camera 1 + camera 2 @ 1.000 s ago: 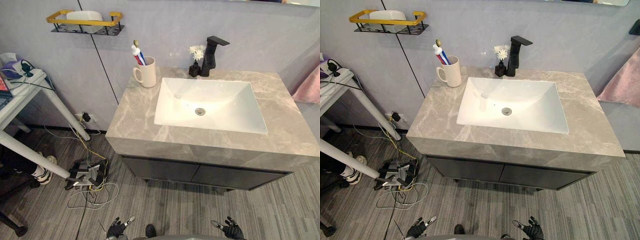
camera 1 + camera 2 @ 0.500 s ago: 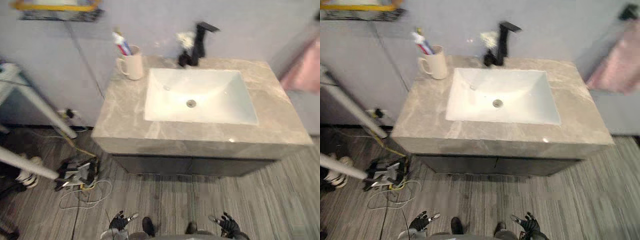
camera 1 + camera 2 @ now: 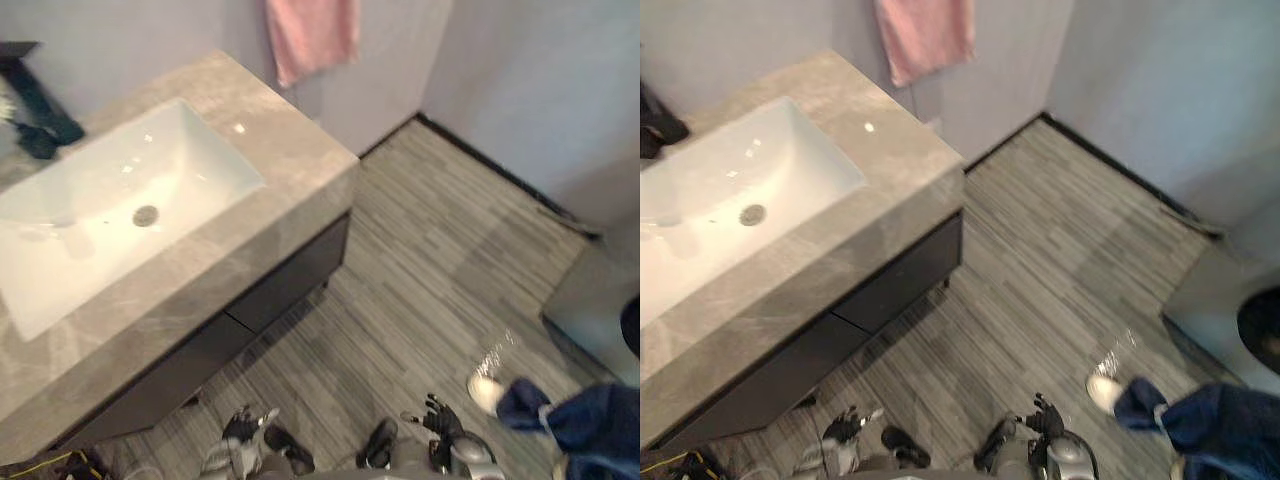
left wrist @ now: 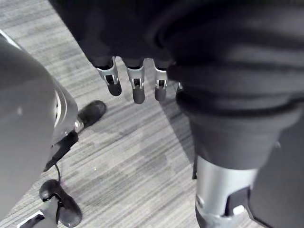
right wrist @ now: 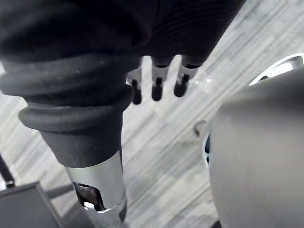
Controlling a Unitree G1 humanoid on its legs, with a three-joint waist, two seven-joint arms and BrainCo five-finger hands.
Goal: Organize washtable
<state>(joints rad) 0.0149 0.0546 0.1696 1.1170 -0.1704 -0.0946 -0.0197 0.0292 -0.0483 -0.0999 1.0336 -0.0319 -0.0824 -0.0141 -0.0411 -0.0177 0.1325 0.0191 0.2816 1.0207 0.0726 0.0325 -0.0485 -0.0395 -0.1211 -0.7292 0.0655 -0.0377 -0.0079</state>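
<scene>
So both hands are hanging low at the robot's sides, nowhere near anything. The left hand [image 3: 240,428] has its fingers [image 4: 137,88] loose and pretty much straight, pointing at the floor [image 3: 430,250], with nothing in them. Same deal with the right hand [image 3: 440,418]: fingers [image 5: 156,85] relaxed, empty.

The washtable [image 3: 290,150] sits up and off to the robot's left, and its front edge runs on a diagonal out to the near corner. The white sink [image 3: 200,150] is sunk into the top, and the black faucet [image 3: 40,110] is at the far left edge with some small dark thing next to it that I can't make out. A pink towel [image 3: 312,35] hangs flat on the wall just past the counter's far end, long side going down.

My read: the left hand is the nearer of the 2 to the counter, but both are well apart from it, so the robot needs to turn or step left before any reach makes sense.

Also, a person's white shoe [image 3: 485,392] and blue trouser leg [image 3: 570,425] are near the right hand, so that side needs watching.
</scene>
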